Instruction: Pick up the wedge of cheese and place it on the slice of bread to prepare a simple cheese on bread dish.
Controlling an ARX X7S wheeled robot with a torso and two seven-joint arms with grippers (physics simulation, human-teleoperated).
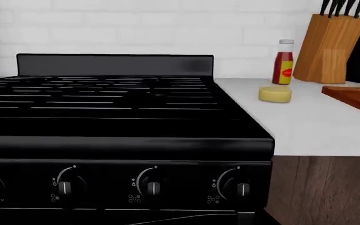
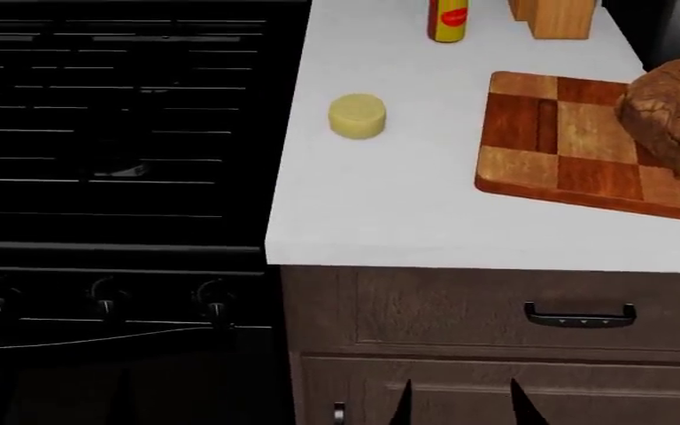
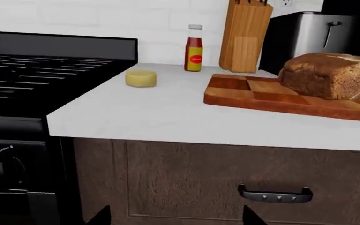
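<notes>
The wedge of cheese (image 2: pixel 357 116) is a small pale yellow puck lying on the white counter near the stove; it also shows in the wrist views (image 1: pixel 274 93) (image 3: pixel 141 78). The slice of bread (image 2: pixel 676 115), a big brown crusty piece, rests on the far end of the chequered cutting board (image 2: pixel 552 133) and is seen again from the right wrist (image 3: pixel 327 75). My right gripper (image 2: pixel 459 405) (image 3: pixel 175 218) is open and empty, low in front of the cabinet, well below and short of the counter top. The dark fingertips of the left gripper show faintly at the bottom edge.
A black gas stove (image 2: pixel 116 133) with knobs (image 1: pixel 152 183) adjoins the counter (image 2: pixel 375 212) on the left. A red-and-yellow bottle (image 2: pixel 448 19) and a knife block (image 3: pixel 245 35) stand at the back, a toaster (image 3: pixel 318 33) behind the bread. A drawer handle (image 2: pixel 579 315) juts from the cabinet.
</notes>
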